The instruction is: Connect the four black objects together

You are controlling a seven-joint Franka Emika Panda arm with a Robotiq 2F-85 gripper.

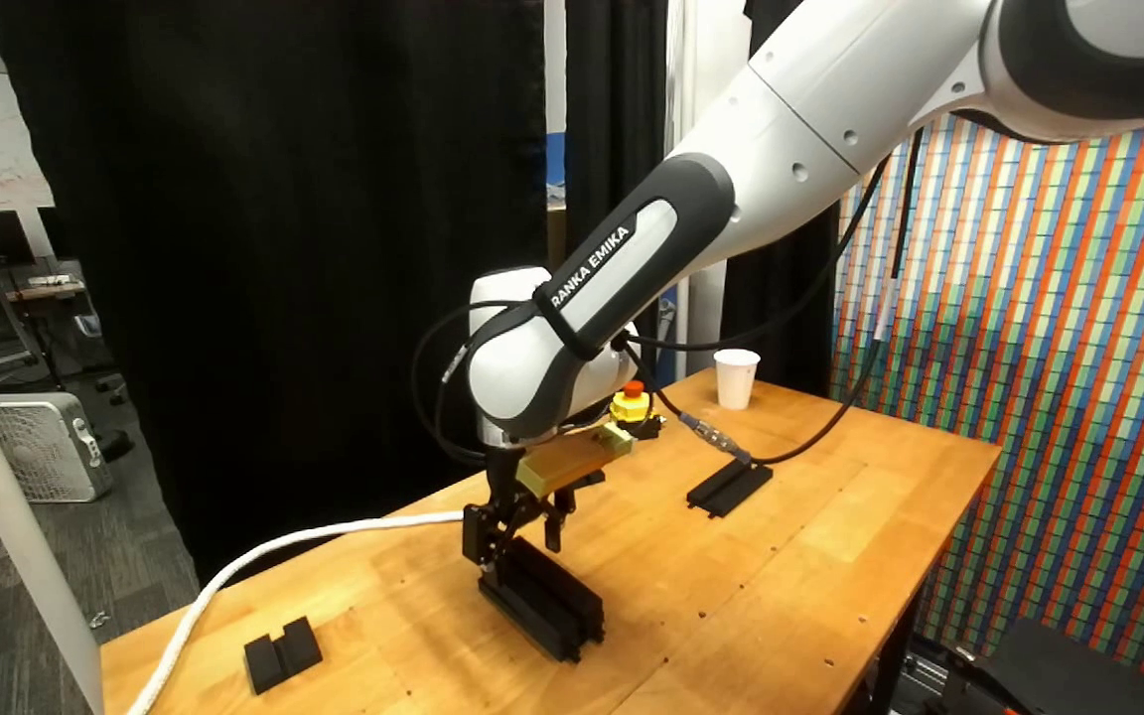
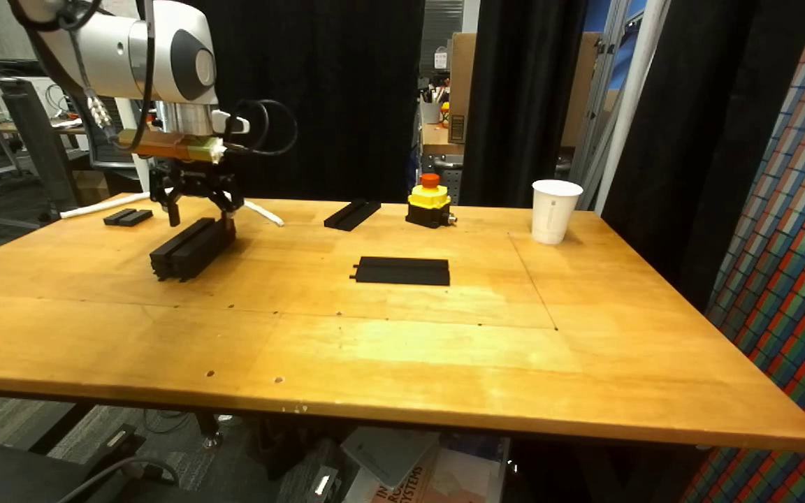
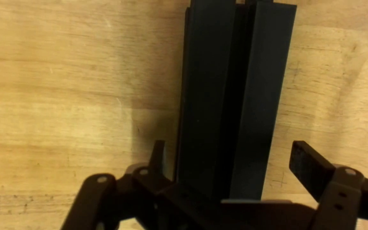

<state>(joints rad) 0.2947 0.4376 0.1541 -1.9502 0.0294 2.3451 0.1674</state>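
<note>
The bar stack, apparently one black bar laid on another, rests on the worktop at the jaws. The jaws stand wide apart astride one end of the stack and hold nothing; in the wrist view, a gap shows on both flanks. This placement presumably serves a grip across the width, leaving the opposite end free for joining. Well apart from the stack lies a pegged bar, its pegs facing the stack, presumably for mating. On the same side of the stack lies a loose bar; opposite, a short block.
</note>
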